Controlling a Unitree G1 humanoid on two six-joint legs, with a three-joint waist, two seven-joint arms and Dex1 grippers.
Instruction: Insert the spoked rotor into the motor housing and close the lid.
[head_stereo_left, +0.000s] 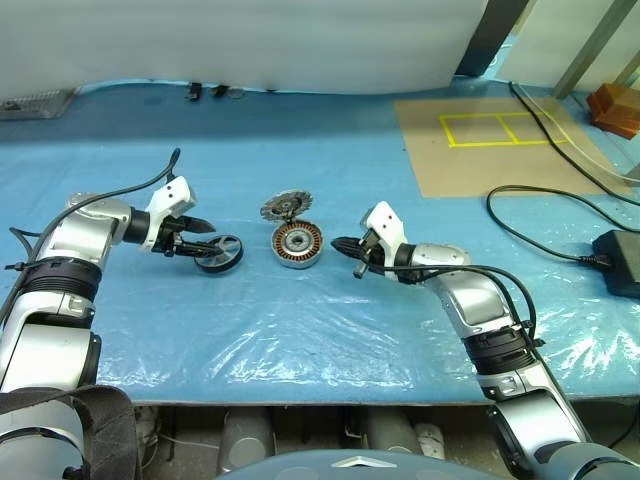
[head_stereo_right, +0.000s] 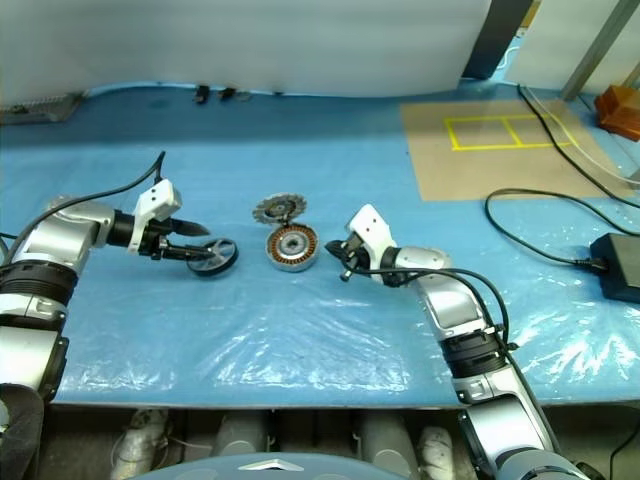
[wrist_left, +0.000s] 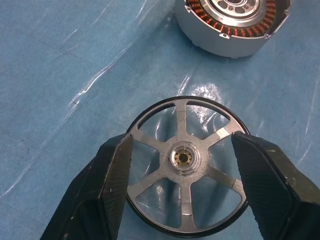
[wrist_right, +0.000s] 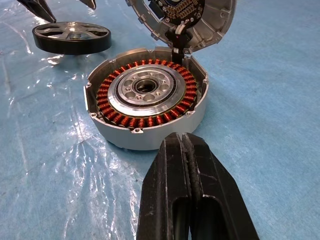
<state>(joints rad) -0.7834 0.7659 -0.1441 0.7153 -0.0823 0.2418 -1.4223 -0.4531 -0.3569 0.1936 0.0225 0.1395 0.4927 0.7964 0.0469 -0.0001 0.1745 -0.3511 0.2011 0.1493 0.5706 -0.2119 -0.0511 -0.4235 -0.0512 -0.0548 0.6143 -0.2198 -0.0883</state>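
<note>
One spoked rotor (head_stereo_left: 219, 252) on the blue worktop (head_stereo_left: 300, 330), lying flat, left of centre. One motor housing (head_stereo_left: 297, 245) just to its right, apart from it, copper windings ringing a silver hub. One lid (head_stereo_left: 288, 207), tipped up at the housing's far edge and joined there; in the right wrist view its top is cut off by the frame.

Two grippers are in play. The left gripper (head_stereo_left: 206, 241) comes in from the left, fingers (wrist_left: 107, 175) spread wide on either side of the rotor's dark rim. They overlap the rim in the left wrist view, but whether they touch it is hard to say. The rotor's near edge is just inside the frame in that view. The right gripper (head_stereo_left: 340, 243) sits just right of the housing, fingers pressed together, pinching nothing, tips pointing at the housing's wall without touching.

Further off: one brown sheet (head_stereo_left: 500, 150) with yellow tape squares at far right, and one black power brick (head_stereo_left: 620, 262), partly cut off at the right edge, with its cable (head_stereo_left: 540, 235) looping across the worktop.
</note>
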